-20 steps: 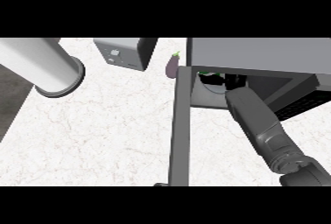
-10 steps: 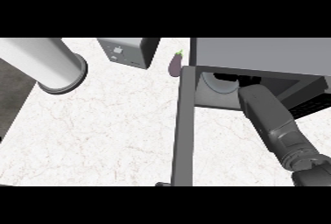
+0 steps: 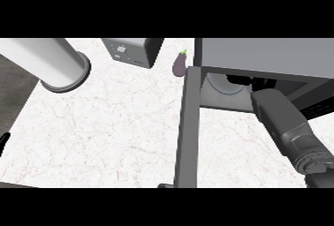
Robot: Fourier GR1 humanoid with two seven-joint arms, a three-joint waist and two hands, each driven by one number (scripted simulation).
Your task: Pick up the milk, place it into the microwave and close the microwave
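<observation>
The grey microwave (image 3: 261,53) stands at the upper right, and its open door (image 3: 187,132) juts toward me edge-on. My right forearm runs up from the lower right into the cavity. The right hand (image 3: 240,79) shows as black curled fingers just under the microwave's top edge, above the pale turntable (image 3: 222,88). The milk is hidden behind the hand and the top of the microwave. A thin dark sliver at the left edge may be my left hand (image 3: 2,142); too little of it shows to be sure.
A purple eggplant (image 3: 179,64) lies on the white marble counter (image 3: 104,128) just left of the microwave. A grey boxy appliance (image 3: 132,50) stands at the back, and a big white cylinder (image 3: 55,62) at the upper left. Dark floor borders the counter's left edge.
My right hand has moved to the right inside the microwave. The milk's green and white, which showed in the hand a second ago, is now out of sight. The view has shifted slightly.
</observation>
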